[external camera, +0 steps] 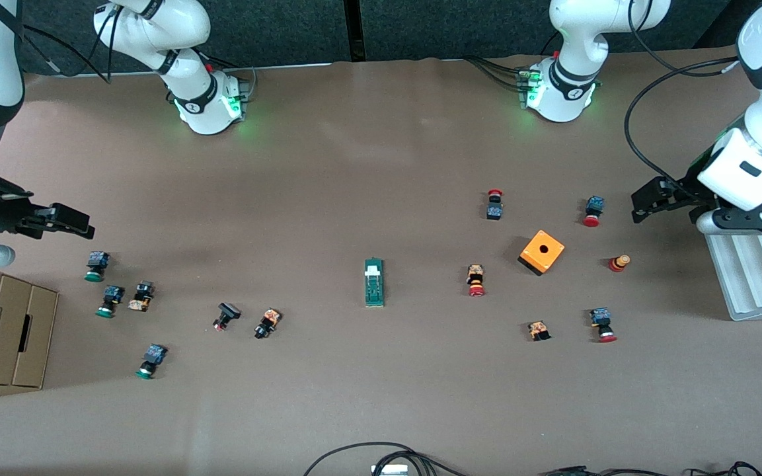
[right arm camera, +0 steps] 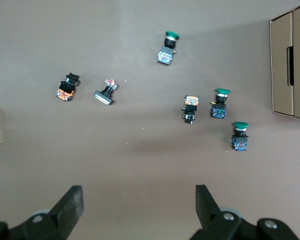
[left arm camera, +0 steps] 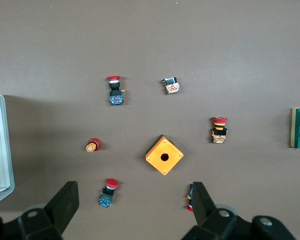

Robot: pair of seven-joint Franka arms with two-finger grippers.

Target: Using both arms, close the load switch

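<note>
Brown table [external camera: 367,165]; load switch [external camera: 374,282] mid-table; both grippers [external camera: 645,198] [external camera: 70,221] spread at ends

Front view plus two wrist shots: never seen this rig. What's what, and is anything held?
Two white arms sit at a brown table, seen from a high camera facing them. The other two pictures come from cameras on each wrist, looking down past open fingers. The left gripper hangs over red buttons and an orange box; the right gripper over green buttons near a cardboard box. The green load switch lies mid-table, untouched. Nothing is held.
</note>
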